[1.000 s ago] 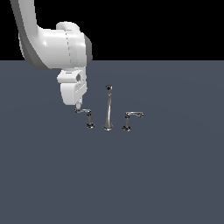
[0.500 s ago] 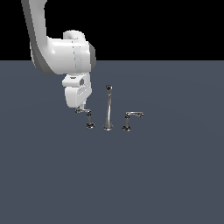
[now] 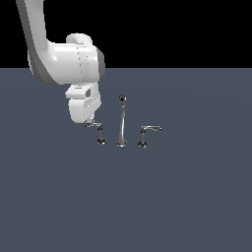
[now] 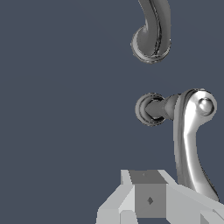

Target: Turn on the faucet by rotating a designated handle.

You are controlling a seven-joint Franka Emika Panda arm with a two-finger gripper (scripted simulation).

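Gripper [image 3: 89,121] sits left of frame centre in exterior view, at lever tip of handle [image 3: 97,131]; I can't tell jaw opening. Faucet [image 3: 121,123] spout just right of handle.

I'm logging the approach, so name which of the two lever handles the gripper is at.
The handle on the exterior view's left; the gripper sits at its lever's end. The twin handle stands beyond the spout.

Distant frontal exterior view, close downward wrist view, both on the handle [image 3: 100,133] [image 4: 191,135].
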